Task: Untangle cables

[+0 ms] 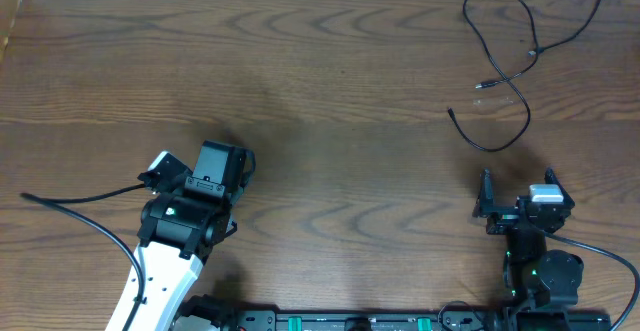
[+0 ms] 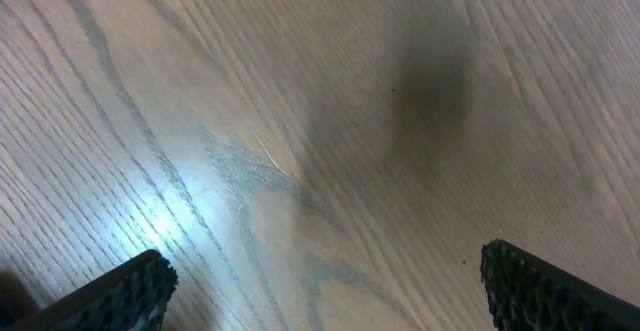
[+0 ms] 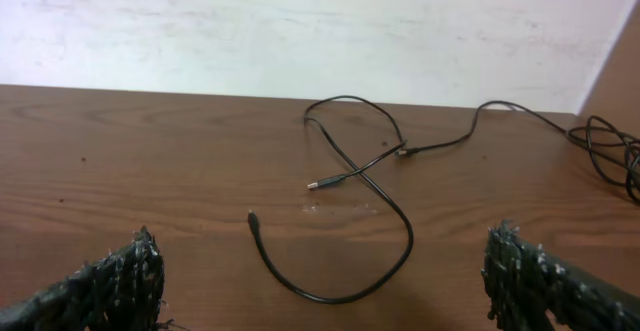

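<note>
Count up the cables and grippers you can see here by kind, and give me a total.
Thin black cables: 2, as far as the crossed strands can be traced
Grippers: 2, the left gripper and the right gripper, both open
Total: 4
</note>
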Available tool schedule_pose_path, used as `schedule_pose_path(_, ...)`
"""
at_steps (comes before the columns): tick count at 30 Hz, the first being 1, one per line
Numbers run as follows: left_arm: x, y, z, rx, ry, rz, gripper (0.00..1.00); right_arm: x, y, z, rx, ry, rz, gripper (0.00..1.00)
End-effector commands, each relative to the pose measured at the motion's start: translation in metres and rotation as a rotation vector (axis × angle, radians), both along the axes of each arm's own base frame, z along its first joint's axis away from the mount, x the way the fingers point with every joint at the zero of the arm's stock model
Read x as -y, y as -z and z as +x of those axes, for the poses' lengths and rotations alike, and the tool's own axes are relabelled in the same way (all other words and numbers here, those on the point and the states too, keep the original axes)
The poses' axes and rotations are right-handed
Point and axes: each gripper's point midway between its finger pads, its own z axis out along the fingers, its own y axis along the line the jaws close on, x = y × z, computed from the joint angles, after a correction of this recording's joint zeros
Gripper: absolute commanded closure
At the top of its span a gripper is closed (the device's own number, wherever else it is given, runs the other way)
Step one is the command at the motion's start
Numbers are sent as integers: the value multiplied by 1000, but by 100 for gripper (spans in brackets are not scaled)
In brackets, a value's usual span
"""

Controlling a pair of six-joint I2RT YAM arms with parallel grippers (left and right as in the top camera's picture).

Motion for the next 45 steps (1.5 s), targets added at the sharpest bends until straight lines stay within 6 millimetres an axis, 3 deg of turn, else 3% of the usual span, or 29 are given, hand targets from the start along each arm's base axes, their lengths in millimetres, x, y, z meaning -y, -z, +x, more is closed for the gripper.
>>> schedule_pose_path(1,-5,-2,0,9,-19,16,2,3,0,-1,3,13,-16,1)
schedule_pose_path(24,-5,-2,0,11,-19,16,2,3,0,-1,3,13,-16,1)
schedule_pose_path(29,-13,-9,-3,8,60,100,2,3,0,-1,3,13,-16,1)
schedule_pose_path(37,-19,-29,-5,226,267,192,2,3,0,-1,3,13,-16,1)
schedule_pose_path(45,-28,-22,-16,448,354,234,2,3,0,-1,3,13,-16,1)
